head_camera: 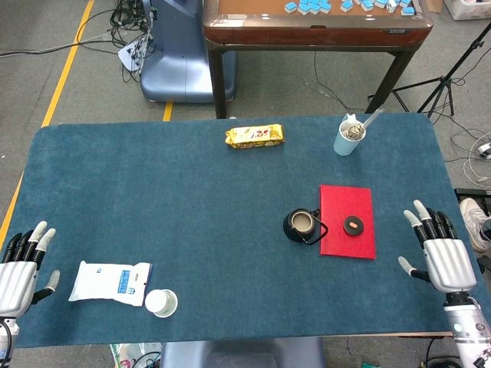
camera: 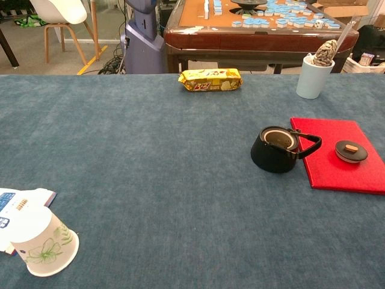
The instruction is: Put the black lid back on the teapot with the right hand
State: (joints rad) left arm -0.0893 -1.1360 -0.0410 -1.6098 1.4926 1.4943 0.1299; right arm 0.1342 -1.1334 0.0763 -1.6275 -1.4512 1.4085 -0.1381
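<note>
The black teapot stands uncovered on the blue table, its handle folded toward the red mat. Its round black lid lies flat on the red mat, just right of the pot. My right hand hovers near the table's right edge with its fingers spread and nothing in it, well right of the lid. My left hand is at the front left corner, fingers apart and empty. Neither hand shows in the chest view.
A yellow snack packet lies at the back middle. A pale cup with a utensil stands at the back right. At the front left lie a white wipes pack and an upside-down paper cup.
</note>
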